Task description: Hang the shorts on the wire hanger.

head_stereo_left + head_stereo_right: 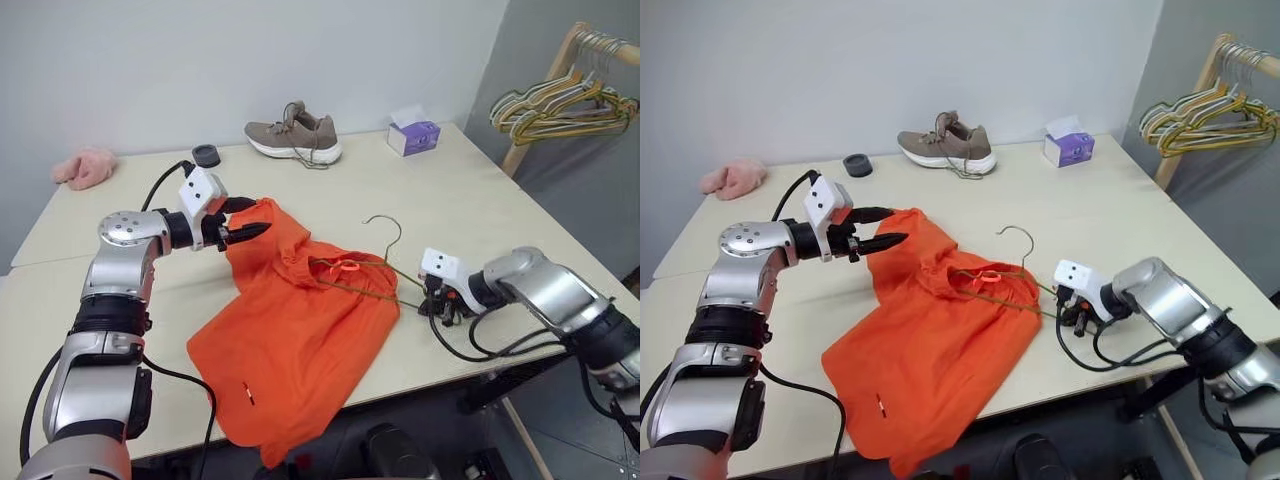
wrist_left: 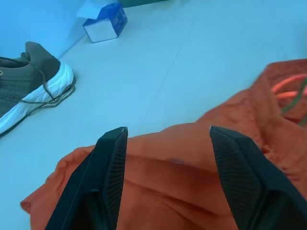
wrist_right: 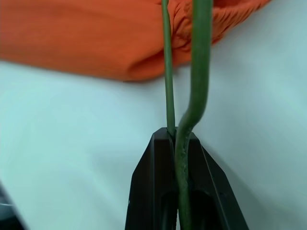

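Bright orange thin-fabric shorts (image 1: 295, 335) spread mid-desk, reaching over the near edge. Thin olive-grey wire hanger (image 1: 378, 272) threaded into waistband, hook pointing toward the far edge. Right hand (image 1: 437, 305) clamped shut on hanger's corner. Left hand (image 1: 245, 218) open, fingers straddling raised fabric.

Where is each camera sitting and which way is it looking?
Head pair: high, facing down over the table; both arms show.
Left wrist: looks along the open left tool over the shorts toward the shoe.
Right wrist: looks along the right tool, shut on the wire hanger.
All views share the shorts.
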Action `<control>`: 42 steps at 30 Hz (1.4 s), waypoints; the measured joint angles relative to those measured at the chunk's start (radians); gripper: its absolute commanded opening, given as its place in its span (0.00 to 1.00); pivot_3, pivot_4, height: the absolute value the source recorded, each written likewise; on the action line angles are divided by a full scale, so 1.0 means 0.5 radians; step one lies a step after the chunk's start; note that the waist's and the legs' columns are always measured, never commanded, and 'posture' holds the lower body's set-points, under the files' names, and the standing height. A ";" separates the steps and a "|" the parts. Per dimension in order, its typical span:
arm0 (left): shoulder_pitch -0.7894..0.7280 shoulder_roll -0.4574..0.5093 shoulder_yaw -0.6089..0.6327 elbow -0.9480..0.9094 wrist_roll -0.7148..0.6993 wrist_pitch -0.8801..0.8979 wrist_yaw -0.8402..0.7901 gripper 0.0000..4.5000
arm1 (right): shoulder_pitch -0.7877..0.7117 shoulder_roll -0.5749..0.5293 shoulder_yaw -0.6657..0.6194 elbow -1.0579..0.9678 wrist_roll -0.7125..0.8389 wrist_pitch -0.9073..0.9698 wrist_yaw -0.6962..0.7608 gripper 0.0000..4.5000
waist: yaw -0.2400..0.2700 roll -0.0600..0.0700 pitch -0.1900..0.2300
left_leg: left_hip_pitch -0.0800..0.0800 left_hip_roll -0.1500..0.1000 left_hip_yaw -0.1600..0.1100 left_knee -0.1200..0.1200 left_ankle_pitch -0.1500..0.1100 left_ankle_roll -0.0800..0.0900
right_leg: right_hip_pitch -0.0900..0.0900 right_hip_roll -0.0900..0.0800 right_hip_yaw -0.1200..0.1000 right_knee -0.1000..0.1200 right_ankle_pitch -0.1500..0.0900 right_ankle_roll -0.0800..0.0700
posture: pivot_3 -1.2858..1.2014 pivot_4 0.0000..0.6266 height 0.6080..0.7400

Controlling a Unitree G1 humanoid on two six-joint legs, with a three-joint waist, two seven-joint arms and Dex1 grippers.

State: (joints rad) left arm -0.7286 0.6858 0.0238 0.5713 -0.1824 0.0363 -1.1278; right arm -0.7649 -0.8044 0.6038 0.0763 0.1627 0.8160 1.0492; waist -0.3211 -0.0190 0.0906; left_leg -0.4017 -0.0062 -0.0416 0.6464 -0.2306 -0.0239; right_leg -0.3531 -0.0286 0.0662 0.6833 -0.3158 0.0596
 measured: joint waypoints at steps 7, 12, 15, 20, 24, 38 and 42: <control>0.028 0.009 -0.002 -0.027 0.012 0.002 0.011 0.64 | -0.138 0.198 0.029 0.348 -0.292 -0.385 -0.001 0.00 | -0.020 0.000 0.000 | -0.001 -0.001 -0.002 0.000 0.000 0.000 | 0.000 -0.003 -0.002 0.001 0.000 0.000 | 0.40 0.04 1.00; 0.065 0.059 0.004 -0.027 0.021 -0.007 0.026 0.64 | -0.138 0.245 -0.034 0.368 -0.422 -0.572 -0.071 0.00 | -0.023 0.000 -0.001 | 0.000 -0.002 -0.003 0.001 0.000 -0.001 | 0.000 -0.003 -0.002 0.005 0.000 0.000 | 0.40 0.04 1.00; 0.125 0.137 -0.021 -0.024 0.092 -0.093 -0.011 0.64 | -0.098 0.254 -0.131 0.311 -0.422 -0.563 -0.057 0.00 | -0.023 0.000 -0.002 | 0.001 -0.002 -0.005 0.001 0.001 -0.001 | 0.000 -0.003 -0.004 0.008 0.000 0.000 | 0.40 0.04 1.00; 0.142 0.155 -0.066 -0.026 0.140 -0.171 -0.102 0.64 | -0.022 0.281 -0.151 0.219 -0.444 -0.566 -0.056 0.00 | -0.022 0.000 -0.002 | 0.001 -0.002 -0.006 0.005 0.002 -0.002 | 0.000 -0.003 -0.004 0.014 0.000 0.000 | 0.40 0.05 1.00; 0.108 0.145 -0.102 -0.115 0.086 -0.046 -0.241 0.76 | -0.013 0.274 -0.151 0.165 -0.528 -0.662 -0.081 0.00 | -0.022 0.000 -0.002 | 0.001 -0.003 -0.006 0.008 0.002 -0.002 | 0.000 -0.003 -0.004 0.017 0.000 0.000 | 0.40 0.05 1.00; -0.106 0.043 -0.278 0.056 0.186 -0.236 -0.357 1.00 | 0.000 0.259 -0.160 0.077 -0.662 -0.795 -0.088 0.00 | -0.025 0.000 -0.002 | 0.002 -0.003 -0.007 0.017 0.002 -0.003 | 0.001 -0.002 -0.004 0.025 0.000 0.000 | 0.40 0.05 1.00; -0.181 -0.053 -0.312 0.229 0.257 -0.393 -0.306 1.00 | 0.000 0.263 -0.164 -0.020 -0.671 -0.792 -0.057 0.00 | -0.033 -0.001 -0.002 | 0.001 -0.003 -0.007 0.023 0.002 -0.002 | 0.001 -0.002 -0.004 0.028 0.000 0.001 | 0.39 0.05 1.00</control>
State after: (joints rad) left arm -0.8189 0.6591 -0.1320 0.6859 -0.0540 -0.1604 -1.2807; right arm -0.7650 -0.6727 0.5218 0.0665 -0.1725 0.4200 1.0206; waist -0.3374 -0.0193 0.0898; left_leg -0.4012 -0.0077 -0.0450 0.6581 -0.2296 -0.0250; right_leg -0.3525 -0.0295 0.0644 0.6971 -0.3159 0.0599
